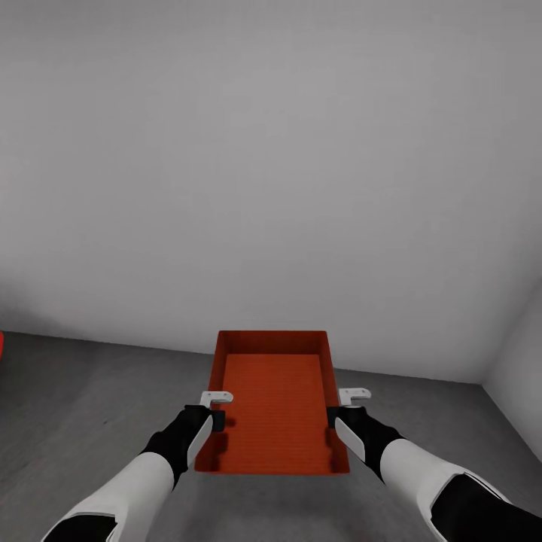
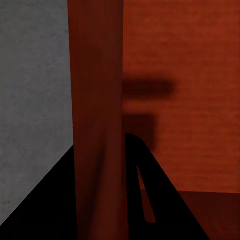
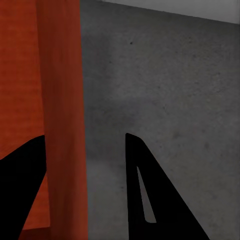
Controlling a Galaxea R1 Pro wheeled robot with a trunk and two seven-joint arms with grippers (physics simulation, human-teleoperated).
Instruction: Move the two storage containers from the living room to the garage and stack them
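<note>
Here we see the left gripper pinching the left long wall of the storage container, one finger inside, one outside. The right gripper straddles the opposite wall, but with a gap showing at its outer finger, we cannot tell whether it pinches. The lidless orange-red bin hangs between them at 6 o'clock in the head view — above the floor, dark grey concrete. Beyond, at 12 o'clock, a plain white-grey wall — a red sliver at 9 o'clock.

Head view high, facing down-forward, wrist views close, sharing container wall
</note>
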